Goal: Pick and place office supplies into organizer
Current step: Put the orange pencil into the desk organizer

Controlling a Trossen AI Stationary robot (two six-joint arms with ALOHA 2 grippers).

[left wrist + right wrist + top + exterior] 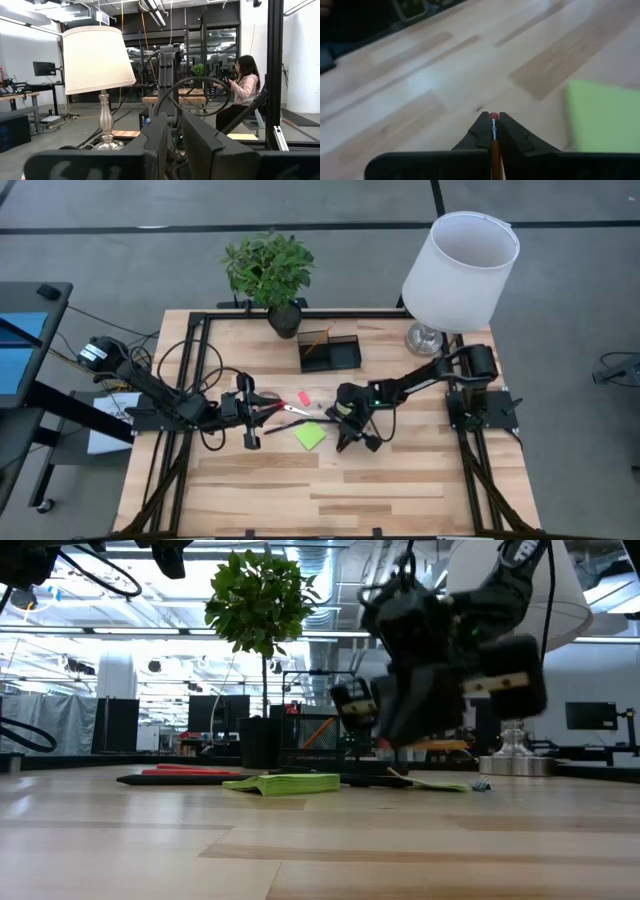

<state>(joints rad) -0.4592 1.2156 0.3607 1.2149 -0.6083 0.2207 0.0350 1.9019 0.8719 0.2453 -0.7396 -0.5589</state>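
My right gripper (pixel 350 423) hovers over the middle of the table, shut on a thin orange pencil (pixel 494 142), beside a lime-green sticky-note pad (pixel 310 436) that lies flat on the wood. The low view shows this gripper (pixel 440 710) lifted off the table. The red-handled scissors (pixel 283 407) and a pink piece (pixel 304 397) lie flat between the arms. My left gripper (pixel 247 412) waits at the scissors' left end, fingers close together, level, touching nothing I can see. The dark organizer (pixel 330 353) stands near the far edge with an orange pencil leaning inside it. My right gripper pinches the pencil between its two fingers just behind the eraser end (pixel 493 117), which is about level with the fingertips. The fingers lie along the pencil. The rest of the shaft runs back between the fingers, and the pencil is lifted clear of the table.
A white-shaded lamp (pixel 455 270) stands at the far right corner and a potted plant (pixel 270 272) at the far edge, left of the organizer. A small blue piece (pixel 482 785) lies on the table. Bare wood stretches along the near half (pixel 330 490). A person sits beyond the table (pixel 244 87).
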